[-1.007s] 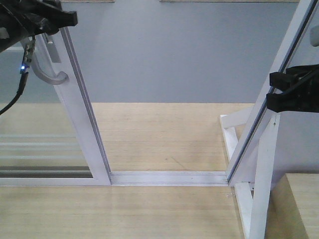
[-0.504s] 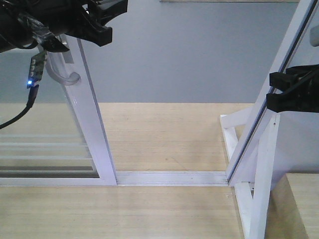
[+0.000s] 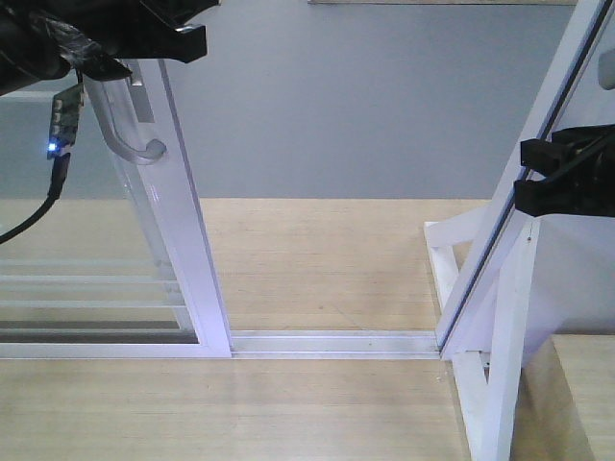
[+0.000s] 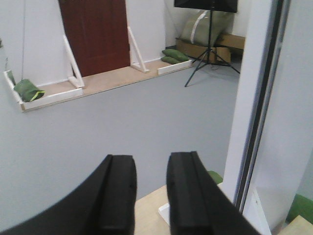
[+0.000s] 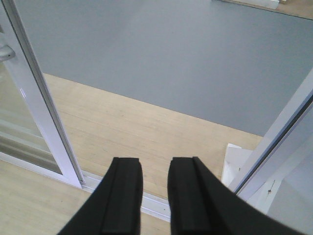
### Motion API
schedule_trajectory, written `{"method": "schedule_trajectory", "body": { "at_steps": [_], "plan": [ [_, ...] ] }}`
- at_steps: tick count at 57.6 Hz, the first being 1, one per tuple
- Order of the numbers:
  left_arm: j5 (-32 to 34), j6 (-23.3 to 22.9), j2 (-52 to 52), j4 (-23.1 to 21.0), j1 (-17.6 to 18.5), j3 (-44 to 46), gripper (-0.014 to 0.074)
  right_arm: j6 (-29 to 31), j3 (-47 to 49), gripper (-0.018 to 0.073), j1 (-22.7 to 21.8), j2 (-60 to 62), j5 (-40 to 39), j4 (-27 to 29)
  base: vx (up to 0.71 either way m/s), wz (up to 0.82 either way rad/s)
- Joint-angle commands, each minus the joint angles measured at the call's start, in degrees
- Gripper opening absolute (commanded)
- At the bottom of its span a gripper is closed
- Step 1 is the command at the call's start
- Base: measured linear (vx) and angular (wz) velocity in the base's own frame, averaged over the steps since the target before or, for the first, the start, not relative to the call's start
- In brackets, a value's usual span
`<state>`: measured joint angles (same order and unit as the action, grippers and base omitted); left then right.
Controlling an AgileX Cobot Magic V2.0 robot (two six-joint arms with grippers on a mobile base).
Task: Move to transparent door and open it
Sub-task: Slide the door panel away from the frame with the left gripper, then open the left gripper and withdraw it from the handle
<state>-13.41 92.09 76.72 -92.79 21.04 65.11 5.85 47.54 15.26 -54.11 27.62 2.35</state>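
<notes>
The transparent door point(image 3: 183, 250) stands at the left of the front view, a white-framed glass panel with thin white bars and a curved grey pull handle point(image 3: 130, 139). My left gripper point(image 3: 187, 29) is at the top left, just above the handle, with its tips reaching past the door's edge. In its wrist view the left gripper point(image 4: 151, 161) is open with only grey floor and a light wooden surface between the fingers. My right gripper point(image 3: 538, 178) hangs at the right, by the fixed jamb point(image 3: 553, 106). The right gripper point(image 5: 155, 164) is open and empty, and the door's edge point(image 5: 34, 98) shows at the left.
A white floor track point(image 3: 327, 343) runs between the door and the jamb, with a gap open between them. White braces point(image 3: 500, 384) prop the jamb. A wooden block point(image 3: 577, 394) sits at the bottom right. A tripod point(image 4: 208, 39) and green bags point(image 4: 175, 55) are far off.
The door's edge has shifted to the right along the track. My left arm has moved right with it, from the corner to over the handle. The right gripper has stayed still.
</notes>
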Motion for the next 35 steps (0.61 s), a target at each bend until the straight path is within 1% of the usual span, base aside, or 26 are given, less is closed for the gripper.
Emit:
{"method": "schedule_trajectory", "body": {
  "at_steps": [1, 4, 5, 6, 8, 9, 10, 11, 12, 15, 18, 21, 23, 24, 25, 26, 28, 32, 33, 34, 35],
  "plan": [
    [2.48, -5.68, -4.0, 2.6, 0.19, 1.14, 0.0181, 0.11, 1.7, 0.0244, -0.37, 0.65, -4.32, -0.5, 0.0, 0.0],
    [3.05, -9.99, -6.1, 9.17, 0.19, 0.62, 0.012, 0.11, 1.7, 0.0244, -0.37, 0.65, -4.32, -0.5, 0.0, 0.0],
    [3.44, -13.33, -7.01, 11.91, 0.19, 0.4, 0.0082, 0.11, 1.7, 0.0244, -0.37, 0.65, -4.32, -0.5, 0.0, 0.0],
    [3.62, -15.18, -7.6, 13.87, 0.19, 0.12, 0.0063, 0.11, 1.7, 0.0244, -0.37, 0.65, -4.32, -0.5, 0.0, 0.0],
    [4.1, -20.13, -9.64, 19.6, 0.19, -0.83, 0.0004, 0.11, 1.7, 0.0244, -0.37, 0.65, -4.32, -0.5, 0.0, 0.0],
    [4.43, -23.19, -10.32, 22.53, 0.19, -1.48, -0.0009, 0.11, 1.7, 0.0244, -0.37, 0.65, -4.32, -0.5, 0.0, 0.0],
    [4.88, -25.25, -11.38, 24.43, 0.19, -1.96, -0.0008, 0.11, 1.7, 0.0244, -0.37, 0.65, -4.32, -0.5, 0.0, 0.0],
    [5.53, -28.37, -12.12, 27.12, 0.19, -2.81, -0.0008, 0.11, 1.7, 0.0244, -0.37, 0.65, -4.32, -0.5, 0.0, 0.0],
    [6.12, -31.64, -13.23, 28.83, 0.19, -3.75, -0.0008, 0.11, 1.7, 0.0244, -0.37, 0.65, -4.32, -0.5, 0.0, 0.0],
    [9.36, -39.29, -16.06, 35.05, 0.19, -6.49, -0.0008, 0.11, 1.7, 0.0244, -0.37, 0.65, -4.32, -0.5, 0.0, 0.0],
    [13.41, -48.3, -19.99, 39.51, 0.19, -10.76, -0.0007, 0.11, 1.7, 0.0244, -0.37, 0.65, -4.32, -0.5, 0.0, 0.0],
    [17.72, -54.71, -23.83, 43.52, 0.19, -14.55, -0.0007, 0.11, 1.7, 0.0244, -0.37, 0.65, -4.32, -0.5, 0.0, 0.0],
    [19.99, -57.37, -26.27, 45.56, 0.19, -17.4, -0.0007, 0.11, 1.7, 0.0244, -0.37, 0.65, -4.32, -0.5, 0.0, 0.0],
    [22.05, -59.91, -27.73, 47.8, 0.19, -19.12, -0.0007, 0.11, 1.7, 0.0244, -0.37, 0.65, -4.32, -0.5, 0.0, 0.0],
    [23.5, -61.19, -29.25, 49.56, 0.19, -20.85, -0.0007, 0.11, 1.7, 0.0244, -0.37, 0.65, -4.32, -0.5, 0.0, 0.0],
    [23.96, -62.51, -29.77, 50.19, 0.19, -21.99, -0.0007, 0.11, 1.7, 0.0244, -0.37, 0.65, -4.32, -0.5, 0.0, 0.0],
    [26.89, -66.46, -32.79, 54.91, 0.19, -25.41, -0.0007, 0.11, 1.7, 0.0244, -0.37, 0.65, -4.32, -0.5, 0.0, 0.0],
    [29.98, -72.25, -37.49, 61.77, -0.06, -30.88, -0.0007, 0.11, 1.7, 0.0244, -0.37, 0.65, -4.32, -0.5, 0.0, 0.0],
    [30.24, -73.16, -38.82, 62.45, -0.26, -31.93, -0.0007, 0.11, 1.7, 0.0244, -0.37, 0.65, -4.32, -0.5, 0.0, 0.0],
    [31.02, -74.41, -39.67, 65.13, -0.49, -33.48, -0.0006, 0.11, 1.7, 0.0244, -0.37, 0.65, -4.32, -0.5, 0.0, 0.0],
    [31.25, -75.18, -40.93, 66.34, -0.84, -34.5, -0.0006, 0.11, 1.7, 0.0244, -0.37, 0.65, -4.32, -0.5, 0.0, 0.0]
  ]
}}
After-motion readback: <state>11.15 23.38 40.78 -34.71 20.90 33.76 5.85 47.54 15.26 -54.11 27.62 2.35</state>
